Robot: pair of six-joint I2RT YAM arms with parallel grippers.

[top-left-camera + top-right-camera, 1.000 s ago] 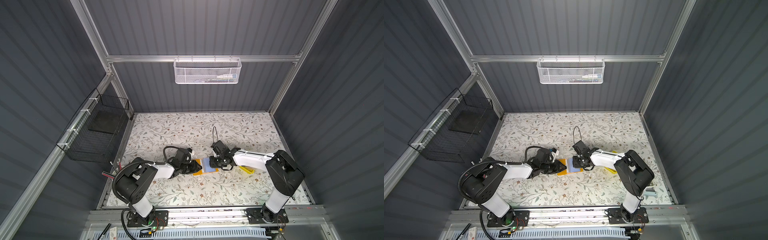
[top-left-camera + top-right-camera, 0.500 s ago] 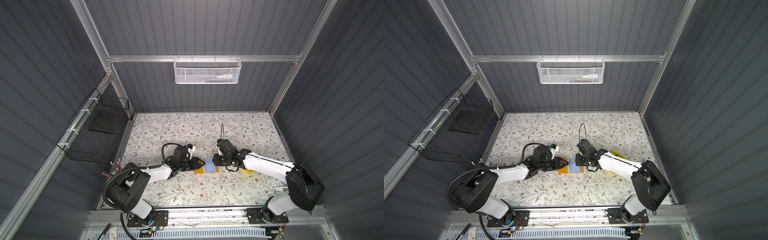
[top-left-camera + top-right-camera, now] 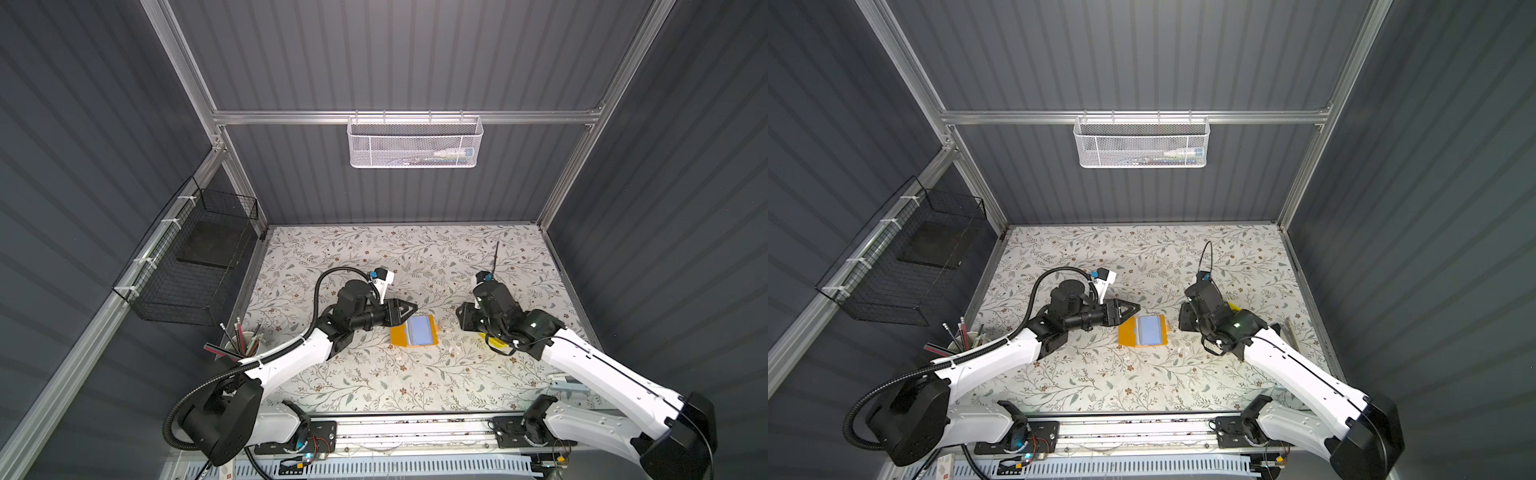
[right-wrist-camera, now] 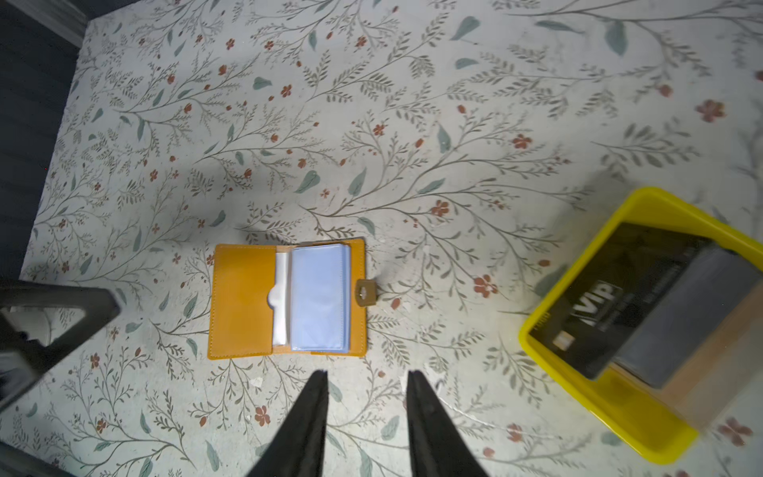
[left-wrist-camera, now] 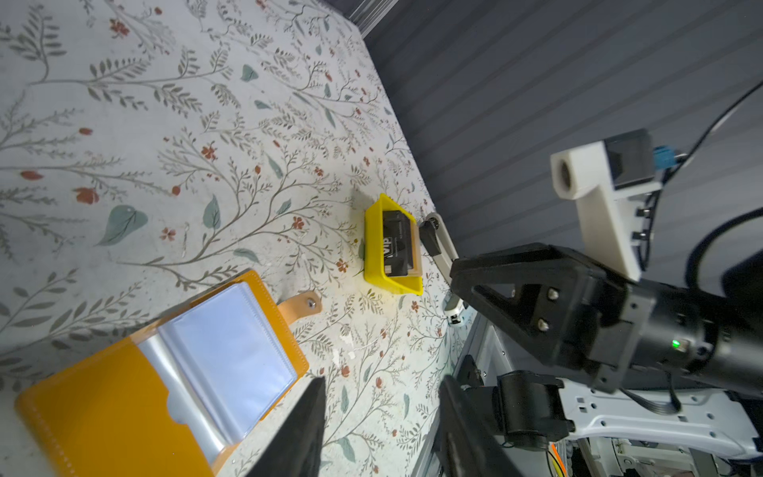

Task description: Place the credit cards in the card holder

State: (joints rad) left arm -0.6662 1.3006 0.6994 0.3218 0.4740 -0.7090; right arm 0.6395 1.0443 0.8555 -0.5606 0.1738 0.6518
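The card holder point(image 3: 415, 336) point(image 3: 1143, 330) lies open and flat mid-table, mustard covers down, bluish sleeve pages point(image 4: 318, 301) up, strap point(image 5: 303, 304) out to one side. The credit cards point(image 4: 598, 301) point(image 5: 396, 247) lie stacked in a small yellow tray point(image 4: 578, 384) point(image 5: 373, 247); a black "VIP" card shows, with a grey card point(image 4: 693, 314) over part of it. My left gripper point(image 3: 413, 308) point(image 5: 383, 382) hovers just left of the holder, open and empty. On the holder's right my right gripper point(image 3: 460, 316) point(image 4: 367, 373) is open and empty too, with the tray beside it.
A cup of pencils point(image 3: 243, 345) stands at the front left. A black wire basket point(image 3: 195, 266) hangs on the left wall and a white mesh basket point(image 3: 415, 141) on the back rail. A metal bracket point(image 3: 1289, 328) lies near the right edge.
Both grippers have drawn back from the card holder, the left one up and toward the back and the right one rightward, and their jaws have opened. The holder stays open on the table.
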